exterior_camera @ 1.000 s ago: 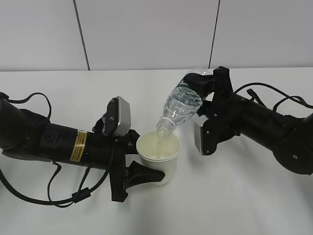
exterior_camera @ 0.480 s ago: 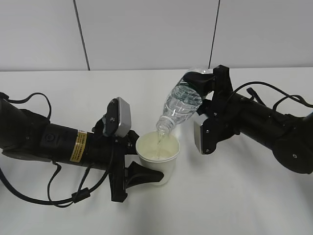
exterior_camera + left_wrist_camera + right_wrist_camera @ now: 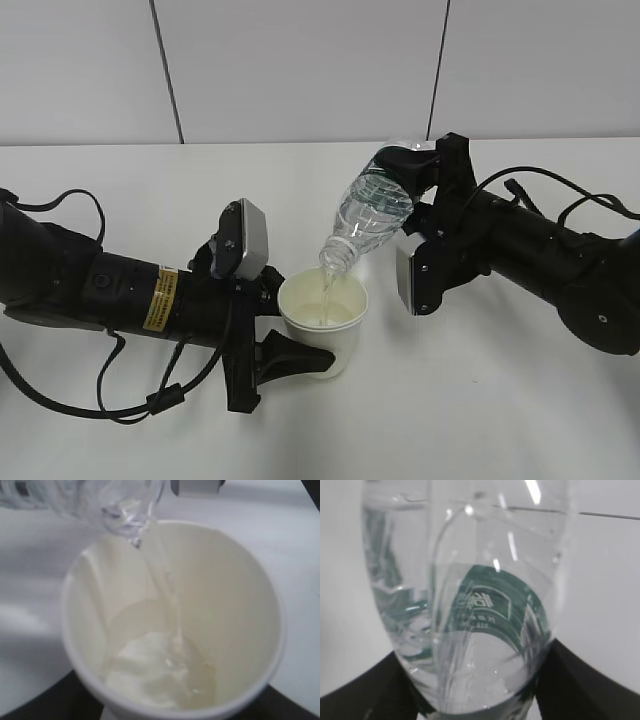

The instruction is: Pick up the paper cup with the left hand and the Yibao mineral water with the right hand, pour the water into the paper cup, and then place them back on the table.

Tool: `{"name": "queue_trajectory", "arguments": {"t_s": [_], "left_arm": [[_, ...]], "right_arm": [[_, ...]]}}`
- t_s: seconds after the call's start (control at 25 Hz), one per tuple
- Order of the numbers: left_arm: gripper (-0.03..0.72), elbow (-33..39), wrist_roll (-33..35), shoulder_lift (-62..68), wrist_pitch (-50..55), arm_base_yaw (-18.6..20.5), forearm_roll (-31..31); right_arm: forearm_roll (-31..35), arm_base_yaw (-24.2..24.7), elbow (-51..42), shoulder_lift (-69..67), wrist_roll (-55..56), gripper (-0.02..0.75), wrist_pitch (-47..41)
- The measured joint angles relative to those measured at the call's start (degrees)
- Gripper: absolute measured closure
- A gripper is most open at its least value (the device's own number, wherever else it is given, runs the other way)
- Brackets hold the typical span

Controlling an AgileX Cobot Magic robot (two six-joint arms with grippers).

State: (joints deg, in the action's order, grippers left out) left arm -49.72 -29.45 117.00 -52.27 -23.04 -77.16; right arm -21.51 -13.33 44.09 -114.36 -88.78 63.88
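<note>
The cream paper cup (image 3: 323,318) stands upright at centre, just above the table (image 3: 480,400), with my left gripper (image 3: 305,326) shut on its sides. Seen from the left wrist, the cup (image 3: 230,605) fills the frame, and water (image 3: 160,672) pools at its bottom. Dark fingers (image 3: 45,707) show at the lower corners. The Yibao mineral water (image 3: 372,212) is tilted neck-down to the left, its mouth over the cup's rim, and a thin stream (image 3: 167,587) runs from the neck (image 3: 125,510) into the cup. My right gripper (image 3: 420,195) is shut on the bottle's base end (image 3: 480,605); black fingers (image 3: 585,680) flank it.
Both black arms lie low over the white table, the left one (image 3: 100,290) from the left edge and the right one (image 3: 540,260) from the right. Loose cables (image 3: 150,400) trail beside the left arm. A grey panelled wall (image 3: 300,70) closes the back.
Water keeps running from the bottle into the cup. Both arms, the cup and the bottle hold almost the same pose.
</note>
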Motion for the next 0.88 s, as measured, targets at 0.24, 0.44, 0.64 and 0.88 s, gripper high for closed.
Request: {"name": "queue_trajectory", "arguments": {"t_s": [0.24,0.44,0.64,0.88], "left_arm": [[0.254,0.0,0.0,0.0,0.0,0.0,0.0],[0.254,0.0,0.0,0.0,0.0,0.0,0.0],[0.254,0.0,0.0,0.0,0.0,0.0,0.0],[0.254,0.0,0.0,0.0,0.0,0.0,0.0]], "right_arm": [[0.0,0.0,0.0,0.0,0.0,0.294,0.0],[0.0,0.0,0.0,0.0,0.0,0.294,0.0],[0.0,0.0,0.0,0.0,-0.7,0.294,0.0],[0.0,0.0,0.0,0.0,-1.0,0.294,0.0]]}}
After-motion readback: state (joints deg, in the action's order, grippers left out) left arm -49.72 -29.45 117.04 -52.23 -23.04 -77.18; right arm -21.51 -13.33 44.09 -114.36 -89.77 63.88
